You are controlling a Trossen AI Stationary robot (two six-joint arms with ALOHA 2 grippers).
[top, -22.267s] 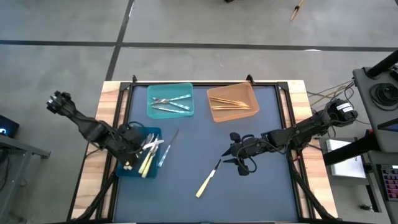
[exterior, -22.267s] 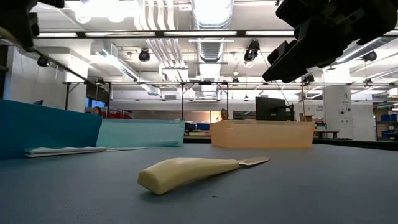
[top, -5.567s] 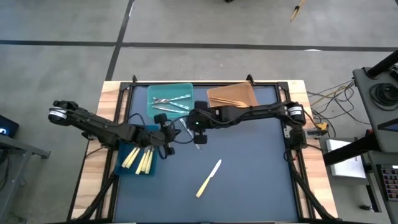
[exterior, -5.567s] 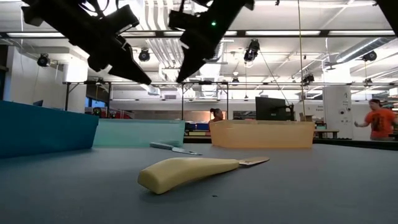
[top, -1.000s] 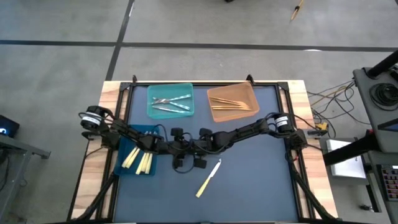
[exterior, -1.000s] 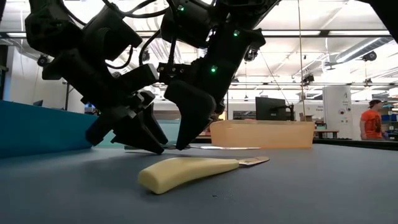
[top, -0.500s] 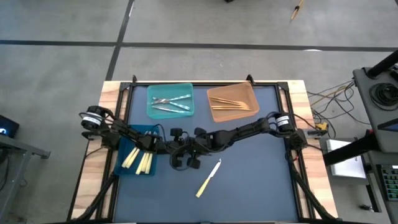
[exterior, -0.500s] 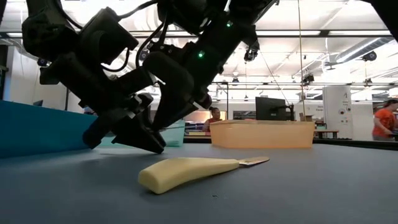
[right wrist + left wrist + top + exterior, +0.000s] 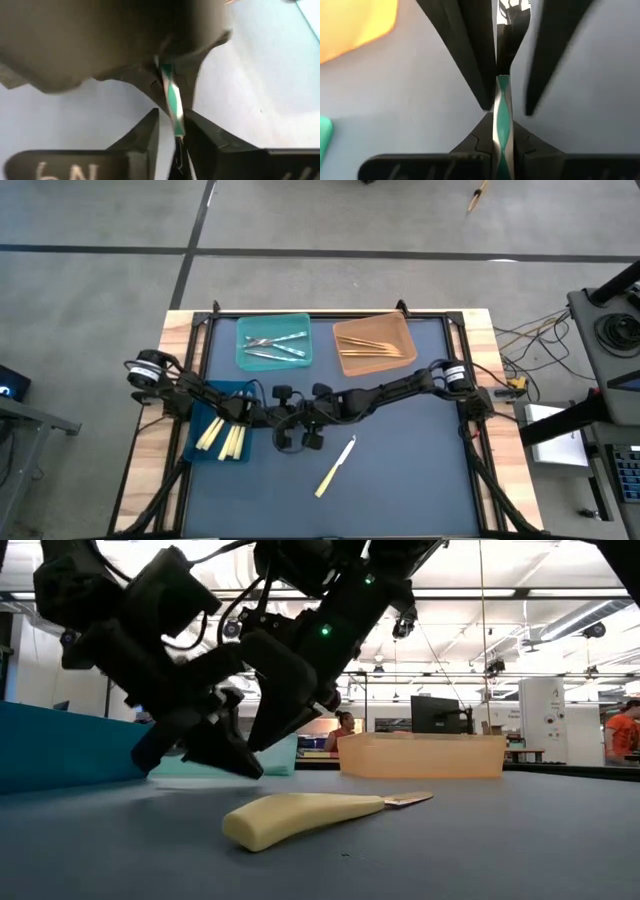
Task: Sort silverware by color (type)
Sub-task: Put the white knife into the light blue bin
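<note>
My two grippers meet at mid-table, just right of the blue bin (image 9: pixel 203 448) that holds pale yellow pieces. My left gripper (image 9: pixel 502 146) (image 9: pixel 287 421) is shut on a silvery piece of silverware with a twisted, teal-glinting handle (image 9: pixel 502 112) (image 9: pixel 173 102). My right gripper (image 9: pixel 172 134) (image 9: pixel 305 418) faces it and is open, one finger on either side of that handle. A pale yellow knife (image 9: pixel 336 465) (image 9: pixel 300 817) lies flat on the mat in front of them. My left gripper pinches the twisted handle (image 9: pixel 502 131) between its two fingers. The handle sticks forward out of the fingers, along them, and runs on between the right gripper's fingers. The piece's other end shows between the right gripper's fingers.
A teal bin (image 9: pixel 245 330) with silvery pieces and an orange bin (image 9: pixel 402 332) with orange-tan pieces stand at the table's far edge. The mat to the right of the yellow knife is free. People show in the room beyond the table.
My left gripper has shut on the silvery piece's handle without leaving its place. My right gripper has tipped, and its fingertips have risen from just above the mat. The silvery blade that stuck out level toward the right in the low view is now hidden.
</note>
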